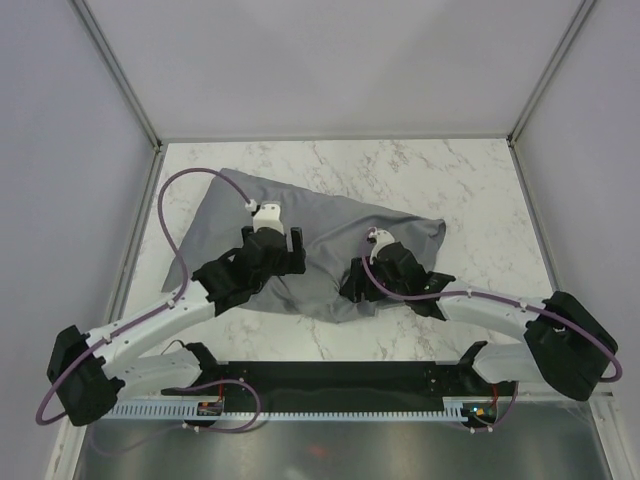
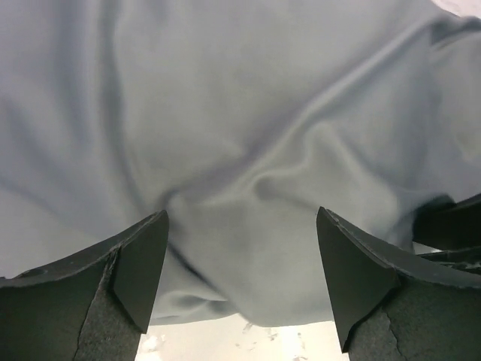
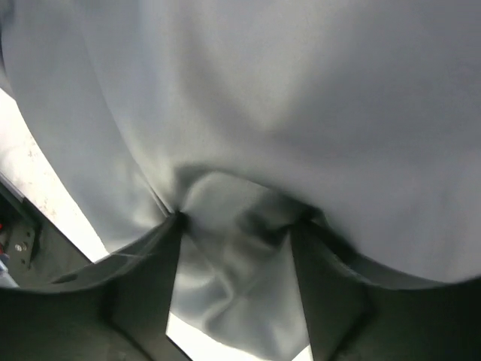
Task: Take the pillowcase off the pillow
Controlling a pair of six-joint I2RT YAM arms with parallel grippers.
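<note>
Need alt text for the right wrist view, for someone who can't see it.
Grey pillowcase fabric fills nearly the whole view, with a bunched fold lying between the dark fingers of the right claw at the bottom. A strip of white marble table shows at lower left.

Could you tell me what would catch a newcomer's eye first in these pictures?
A rumpled grey pillowcase sprawls across the middle of the marble table. The left fingers hover wide open above it, while the right fingers have a fold of it bunched between them.
</note>
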